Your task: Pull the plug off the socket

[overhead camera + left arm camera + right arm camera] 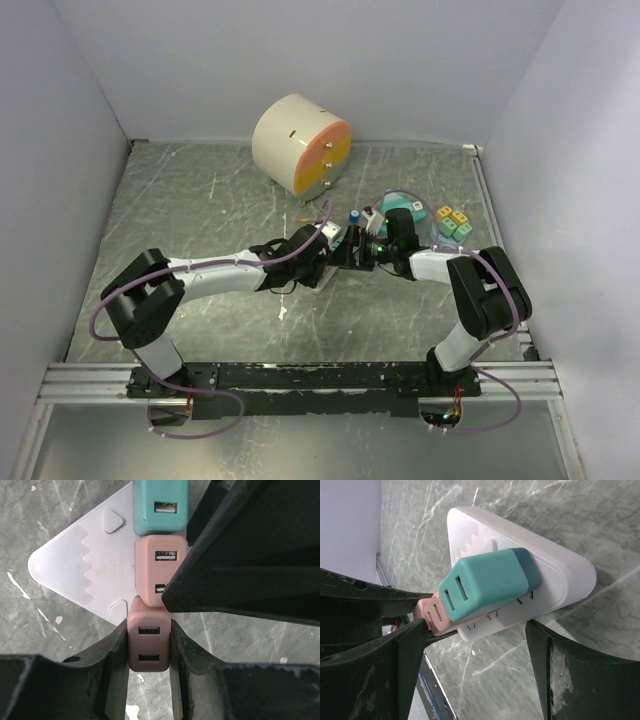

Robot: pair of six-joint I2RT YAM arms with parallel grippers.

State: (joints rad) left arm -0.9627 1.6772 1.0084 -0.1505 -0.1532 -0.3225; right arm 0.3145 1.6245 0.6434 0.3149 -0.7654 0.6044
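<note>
Where left fingers (110, 652) clamp the pink plug (149, 645), another plug (159, 570) sits alongside.

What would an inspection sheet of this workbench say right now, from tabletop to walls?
Surface: grey marbled table, with white scuff marks.
Job's things: white triangular socket block held at a tilt; teal plug, middle pink plug and end pink plug in a row on it.
Clutter: cream drum with an orange face at the back; small coloured blocks on the right.
Grippers: left gripper shut on the end pink plug; right gripper open, straddling the socket block.
Cables: purple cables looped along both arms.
Surroundings: plain white walls.
</note>
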